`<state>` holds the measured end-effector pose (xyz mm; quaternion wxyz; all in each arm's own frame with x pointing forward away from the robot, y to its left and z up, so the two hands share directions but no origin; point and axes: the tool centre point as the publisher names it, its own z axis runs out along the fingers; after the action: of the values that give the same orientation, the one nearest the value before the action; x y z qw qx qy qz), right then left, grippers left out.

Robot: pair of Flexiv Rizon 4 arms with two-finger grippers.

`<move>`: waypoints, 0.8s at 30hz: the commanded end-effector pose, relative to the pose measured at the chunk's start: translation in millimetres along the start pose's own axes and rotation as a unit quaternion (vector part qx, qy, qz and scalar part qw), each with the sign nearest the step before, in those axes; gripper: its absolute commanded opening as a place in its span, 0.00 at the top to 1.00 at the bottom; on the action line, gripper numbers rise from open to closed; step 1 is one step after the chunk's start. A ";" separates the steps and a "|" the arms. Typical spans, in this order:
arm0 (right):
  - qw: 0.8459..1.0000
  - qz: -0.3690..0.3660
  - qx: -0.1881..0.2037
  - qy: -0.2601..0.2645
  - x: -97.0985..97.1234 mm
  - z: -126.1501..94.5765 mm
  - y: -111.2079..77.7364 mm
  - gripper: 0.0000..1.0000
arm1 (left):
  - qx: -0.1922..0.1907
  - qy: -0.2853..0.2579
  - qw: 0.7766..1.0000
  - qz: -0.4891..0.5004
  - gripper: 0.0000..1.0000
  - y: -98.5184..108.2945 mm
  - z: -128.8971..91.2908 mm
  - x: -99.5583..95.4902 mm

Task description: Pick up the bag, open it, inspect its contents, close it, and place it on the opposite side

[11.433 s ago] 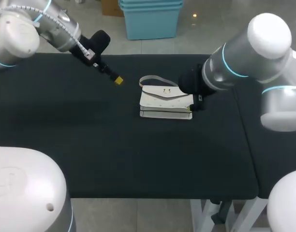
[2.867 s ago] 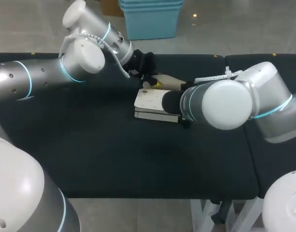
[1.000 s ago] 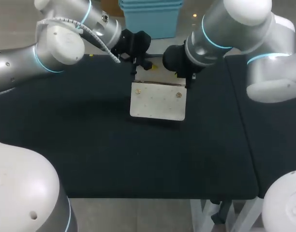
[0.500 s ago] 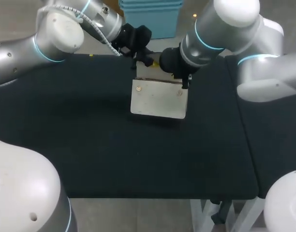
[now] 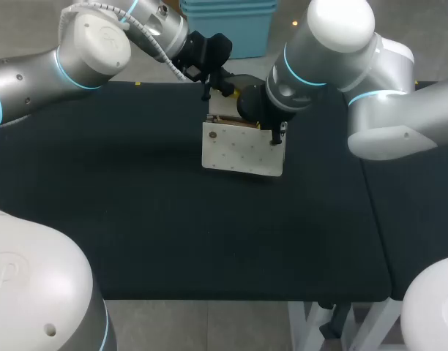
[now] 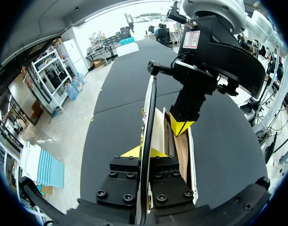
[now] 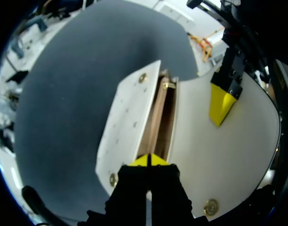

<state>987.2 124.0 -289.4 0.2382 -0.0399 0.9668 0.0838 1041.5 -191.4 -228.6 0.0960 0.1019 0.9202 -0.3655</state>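
- The left arm (image 5: pixel 85 51) comes in over the table's (image 5: pixel 136 219) far left corner and angles down to the bag's (image 5: pixel 242 152) top.
- The left gripper (image 6: pixel 144 151) is pinched tight on the thin, dark-edged flap (image 7: pixel 228 155), which it holds back from the opening.
- The right arm (image 5: pixel 334 44) bends in from the far right, its wrist angled down over the bag's right top corner.
- The right gripper (image 7: pixel 148 161) has its tips pressed together at the brown divider inside the opening.
- The bag is upright at the far middle of the table, between the two grippers; I cannot tell whether its base touches the table.
- It is white and flat, with small brass studs (image 7: pixel 143 77) at the panel's corners.
- Its mouth is open, showing the brown lining (image 7: pixel 160 117).
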 end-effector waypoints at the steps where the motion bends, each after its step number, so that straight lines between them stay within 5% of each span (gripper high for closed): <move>1: 1.000 0.002 0.009 -0.008 12.0 -1.3 3.1 1.00 | 0.003 -0.017 1.000 0.000 1.00 -1.7 0.3 3.6; 6: 1.000 0.013 0.015 -0.014 17.3 2.0 -0.2 1.00 | 0.008 -0.021 1.000 0.015 1.00 -2.7 1.9 9.4; 15: 0.998 0.022 0.031 -0.050 -2.6 -1.6 -4.9 1.00 | 0.008 -0.024 0.999 0.031 1.00 -5.0 2.7 15.7; 24: 0.999 0.015 0.041 -0.031 -4.1 16.1 -3.5 1.00 | 0.011 -0.024 0.999 0.026 1.00 -4.9 4.9 14.3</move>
<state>991.5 116.8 -296.6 0.2747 -0.0139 0.9598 0.0561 1025.7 -195.8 -232.2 0.1265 0.1191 0.9121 -0.3713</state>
